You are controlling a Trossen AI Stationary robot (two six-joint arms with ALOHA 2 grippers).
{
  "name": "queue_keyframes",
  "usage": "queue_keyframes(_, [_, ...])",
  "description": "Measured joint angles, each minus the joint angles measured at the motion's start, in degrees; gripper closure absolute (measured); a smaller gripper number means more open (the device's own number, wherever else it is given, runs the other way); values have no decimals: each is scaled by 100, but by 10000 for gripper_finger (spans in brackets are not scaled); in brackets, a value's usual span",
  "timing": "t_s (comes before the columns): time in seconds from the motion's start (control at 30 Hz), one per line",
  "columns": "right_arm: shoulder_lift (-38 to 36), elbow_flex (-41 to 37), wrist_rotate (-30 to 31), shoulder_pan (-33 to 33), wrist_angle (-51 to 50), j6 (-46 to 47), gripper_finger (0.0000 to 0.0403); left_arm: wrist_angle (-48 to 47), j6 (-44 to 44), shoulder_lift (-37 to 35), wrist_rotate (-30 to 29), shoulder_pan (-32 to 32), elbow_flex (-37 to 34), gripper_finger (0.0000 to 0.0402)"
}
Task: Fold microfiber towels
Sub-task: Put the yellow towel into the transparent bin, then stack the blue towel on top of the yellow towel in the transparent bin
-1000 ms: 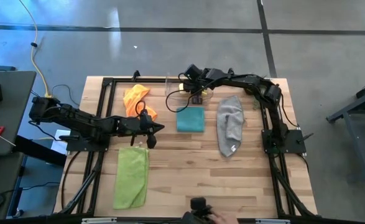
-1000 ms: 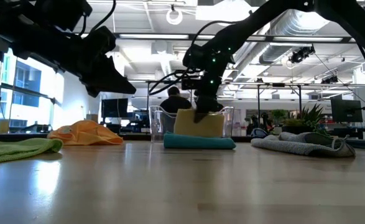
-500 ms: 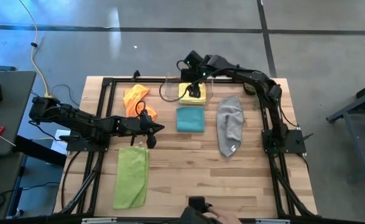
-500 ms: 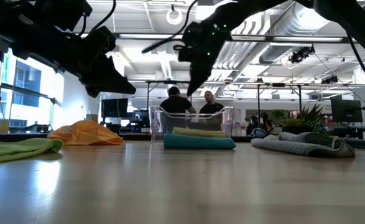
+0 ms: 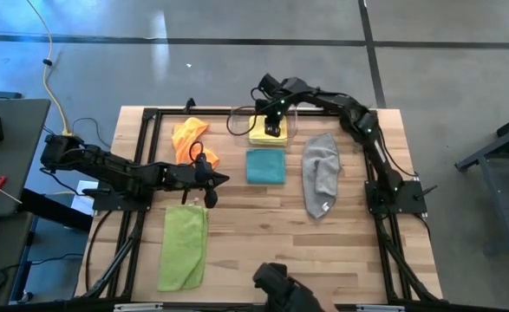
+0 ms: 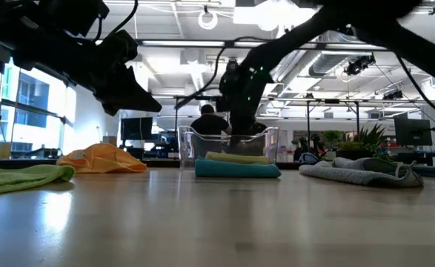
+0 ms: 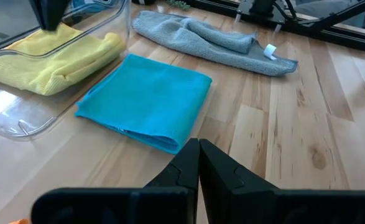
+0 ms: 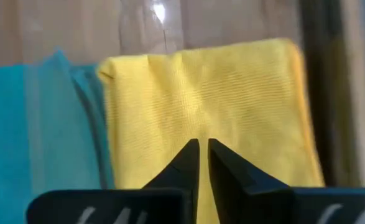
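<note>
The folded yellow towel (image 5: 261, 132) lies flat inside the clear bin (image 5: 237, 121) at the table's far side. My right gripper (image 8: 201, 144) stands shut just above it, pointing steeply down into the bin (image 6: 187, 144). In the low view a gap shows between the gripper (image 6: 240, 132) and the yellow towel (image 6: 236, 157). The folded teal towel (image 5: 265, 165) lies in front of the bin. The grey towel (image 5: 321, 173) lies to its right, the orange towel (image 5: 189, 137) crumpled at far left, and the lime green towel (image 5: 183, 247) spread at near left. My left gripper (image 5: 211, 192) waits shut above the table's left half.
Black frame rails (image 5: 141, 156) run along the table's left and right sides. Bare wood (image 5: 289, 251) lies in the near middle and near right. People and desks show in the room beyond the table's far edge (image 6: 210, 119).
My right gripper has let go of the yellow towel, which it held standing up in the bin. The towel has fallen flat on the bin's floor. The gripper rose clear of the bin, then came back down over the towel.
</note>
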Motion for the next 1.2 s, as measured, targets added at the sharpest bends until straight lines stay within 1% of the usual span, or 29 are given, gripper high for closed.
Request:
queue_keyframes(0.07, [169, 0, 46, -4, 99, 32, 381, 0, 0, 0, 1, 0, 0, 401])
queue_keyframes(0.17, [325, -2, 274, -24, 215, 54, 399, 0, 0, 0, 1, 0, 0, 401])
queue_keyframes(0.47, [431, 7, 851, -24, 395, 74, 401, 0, 0, 0, 69, 0, 0, 401])
queue_keyframes(0.67, [372, -4, 889, -22, 562, 91, 402, 0, 1, 0, 62, 0, 0, 401])
queue_keyframes(0.93, [-399, -4, 853, 207, 900, 295, 403, 2, 65, 0, 58, 19, 0, 401])
queue_keyframes(1.0, [-648, -4, 762, 273, 1134, 395, 403, 2, 91, 0, 72, 78, 0, 401])
queue_keyframes(1.07, [-850, -3, 542, 315, 1347, 524, 403, 2, 225, 0, 152, 163, 0, 401])
queue_keyframes(1.13, [-1043, -291, 361, 370, 1889, 672, 403, 0, 367, 0, 313, 273, 0, 401])
queue_keyframes(1.2, [-1277, -834, 212, 421, 2566, 831, 403, 2, 461, 0, 539, 379, 0, 401])
